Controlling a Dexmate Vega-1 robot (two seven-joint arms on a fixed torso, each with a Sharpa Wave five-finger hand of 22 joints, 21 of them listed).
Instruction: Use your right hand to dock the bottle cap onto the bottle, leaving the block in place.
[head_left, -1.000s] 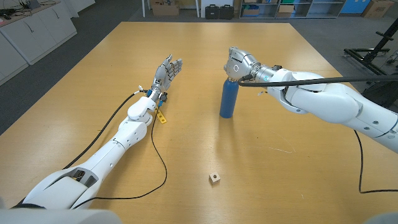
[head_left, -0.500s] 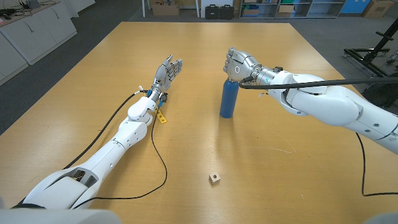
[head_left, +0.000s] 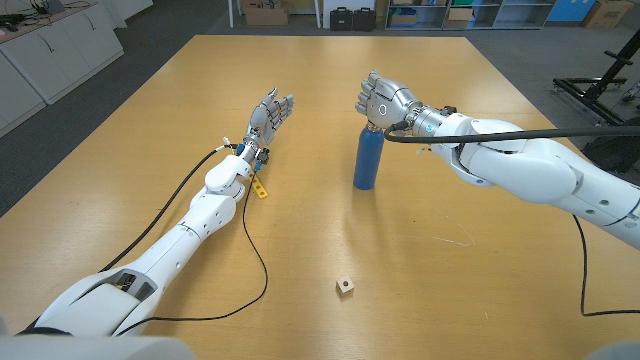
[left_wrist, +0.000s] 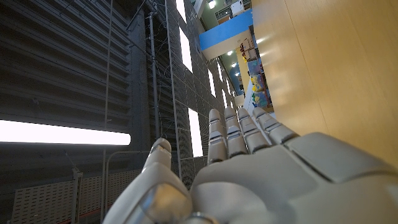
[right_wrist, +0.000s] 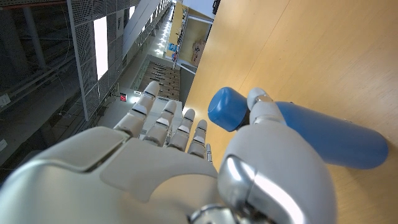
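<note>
Blue bottle (head_left: 367, 158) upright mid-table w/ cap (right_wrist: 226, 109) on top, right hand (head_left: 381, 103) beside cap, fingers spread, holding nothing; left hand (head_left: 268, 115) open & well apart; block (head_left: 345, 287) near front edge.

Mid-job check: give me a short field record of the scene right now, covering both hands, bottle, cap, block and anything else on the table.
right hand: above the bottle top, fingers spread, holding nothing
left hand: above the table left of the bottle, fingers extended, holding nothing
bottle: blue, upright near table centre
cap: blue, sits on the bottle's top beside the right hand's thumb
block: small wooden cube near the front edge, apart from both hands
yellow piece: small, beside the left wrist
table: wooden
</note>
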